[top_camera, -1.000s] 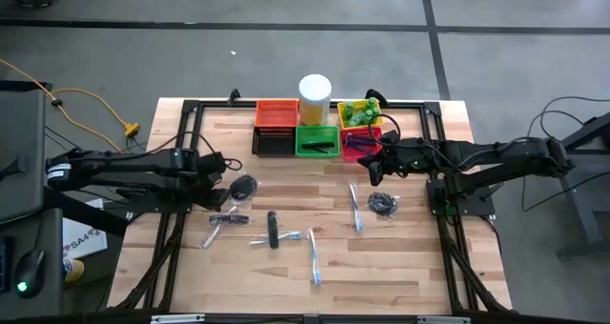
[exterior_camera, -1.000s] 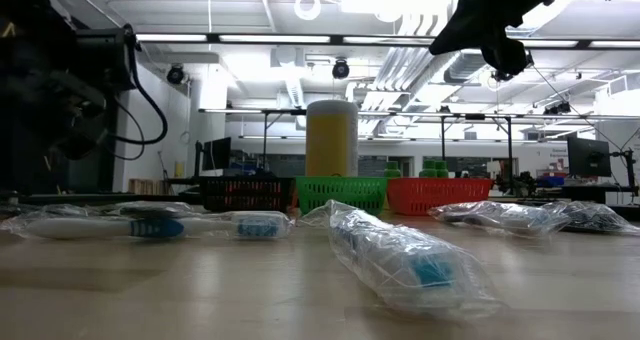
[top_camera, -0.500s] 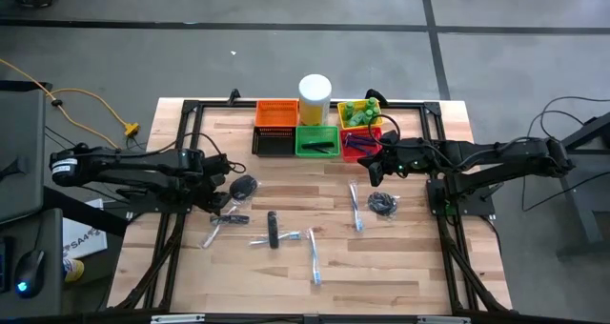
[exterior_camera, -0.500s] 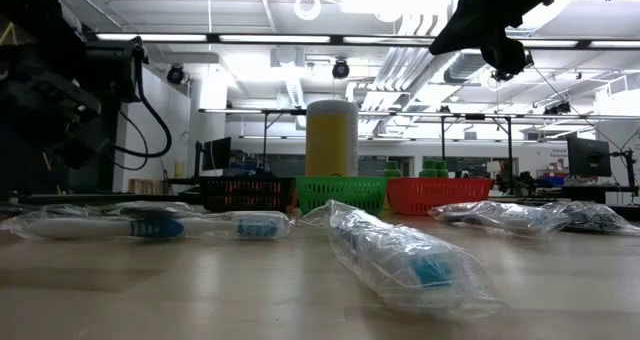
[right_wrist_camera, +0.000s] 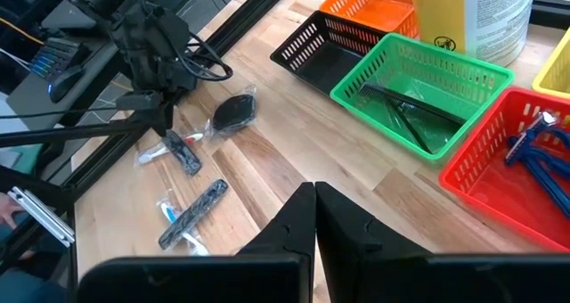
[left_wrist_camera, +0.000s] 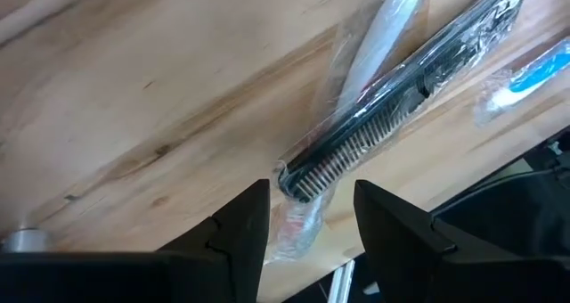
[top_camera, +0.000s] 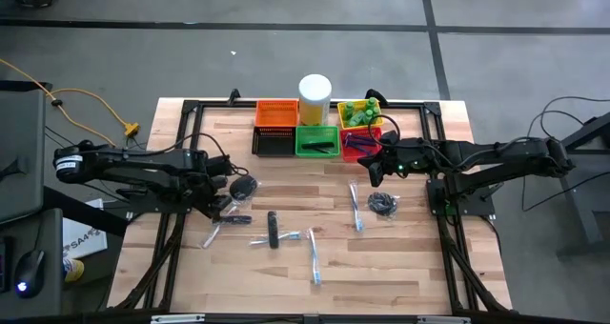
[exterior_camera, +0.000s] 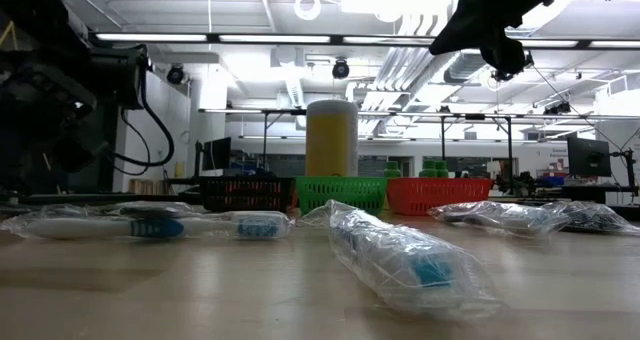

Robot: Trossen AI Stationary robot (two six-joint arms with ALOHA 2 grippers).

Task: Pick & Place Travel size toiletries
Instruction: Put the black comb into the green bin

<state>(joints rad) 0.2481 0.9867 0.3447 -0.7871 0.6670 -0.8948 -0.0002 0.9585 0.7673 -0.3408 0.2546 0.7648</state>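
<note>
**Left end effector lining up on wrapped comb**

While the right end effector [top_camera: 374, 174] hangs closed and empty just in front of the red basket [top_camera: 361, 144], the left end effector [top_camera: 221, 202] is low over the bench [top_camera: 400, 257], fingers apart, nothing held. Target looks like the black comb in clear wrap [left_wrist_camera: 392, 116], lying flat on the wood in front and left of the green basket [top_camera: 317, 141]; left wrist view shows its toothed end sitting right between the two fingers [left_wrist_camera: 240, 236].

Other toiletries, placed from the green basket: dark wrapped oval item to its front left, just past the comb; second black comb [top_camera: 273, 230] and wrapped toothbrushes [top_camera: 314, 259] further forward; a coiled bundle [top_camera: 383, 203] front right. Blue razors [right_wrist_camera: 534, 156] already in the red basket, a dark stick [right_wrist_camera: 414, 116] in the green one.

To do it well, probably: straddle the comb across its narrow width, go down until fingertips nearly touch wood, pinch the comb body not just loose film, since the wrap may slip. Lift straight, keeping clear of the toothbrush end [left_wrist_camera: 534, 71] beside it.
</note>
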